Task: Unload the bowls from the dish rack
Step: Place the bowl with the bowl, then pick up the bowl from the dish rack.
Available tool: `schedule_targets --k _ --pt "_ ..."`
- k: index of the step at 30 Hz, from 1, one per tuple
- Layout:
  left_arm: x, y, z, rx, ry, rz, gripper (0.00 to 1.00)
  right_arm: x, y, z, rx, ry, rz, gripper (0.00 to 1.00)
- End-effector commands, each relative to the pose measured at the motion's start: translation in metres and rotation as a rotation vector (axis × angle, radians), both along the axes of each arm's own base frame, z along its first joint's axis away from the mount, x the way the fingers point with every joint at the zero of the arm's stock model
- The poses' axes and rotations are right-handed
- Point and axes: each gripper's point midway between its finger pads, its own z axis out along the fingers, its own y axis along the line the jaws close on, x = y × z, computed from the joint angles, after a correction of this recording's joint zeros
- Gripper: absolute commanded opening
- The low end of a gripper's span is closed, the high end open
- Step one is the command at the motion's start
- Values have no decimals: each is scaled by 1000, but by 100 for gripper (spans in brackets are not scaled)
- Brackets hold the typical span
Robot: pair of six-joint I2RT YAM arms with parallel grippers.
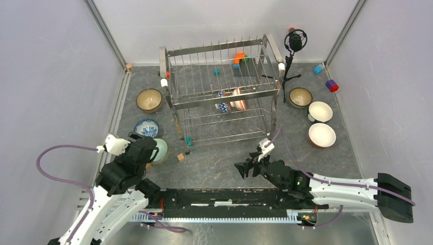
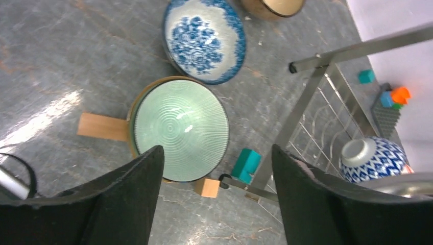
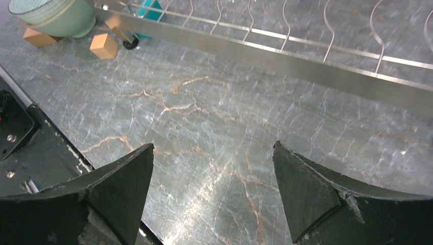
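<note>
Blue-patterned bowl (image 1: 222, 106) in dish rack (image 1: 164, 64), twelve o'clock: stiff, slick, chippable; I'd pinch its rim. Left gripper (image 2: 217, 159), right gripper (image 3: 213, 154): wide, empty.

The ribbed bowl (image 2: 178, 130) is pale green, the floral bowl (image 2: 204, 38) blue-and-white.

White arms (image 1: 347, 186), black joints (image 1: 125, 168), purple cables (image 1: 66, 146) (looped), dark fingers (image 2: 127, 204), perhaps rubber

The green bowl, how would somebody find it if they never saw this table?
Start at the big shiny dish rack mid-table and go to its near left corner. Three bowls line up there; the green bowl is the nearest, below the left pincer. It alone is pale green with fine rings inside; its neighbour has blue flowers.
</note>
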Motion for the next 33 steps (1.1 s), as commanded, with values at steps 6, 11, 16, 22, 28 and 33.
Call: schedule_targets --k 6,11,16,22,28,33 --pt "30 -47 43 157 -165 -429 99 46 -2 59 -198 -150 -197 94" --pt "33 -50 52 189 -217 -467 100 64 6 78 -250 -172 -209 93" --pt "33 -47 48 212 -223 -466 100 89 -2 96 -178 -175 -289 93" --pt "32 -49 51 200 -267 -475 100 120 -24 108 -70 -189 -430 91" --pt "29 -54 50 173 -299 -500 100 128 2 122 44 -264 -324 86" --pt "28 -55 51 165 -313 -508 100 132 20 113 52 -274 -270 84"
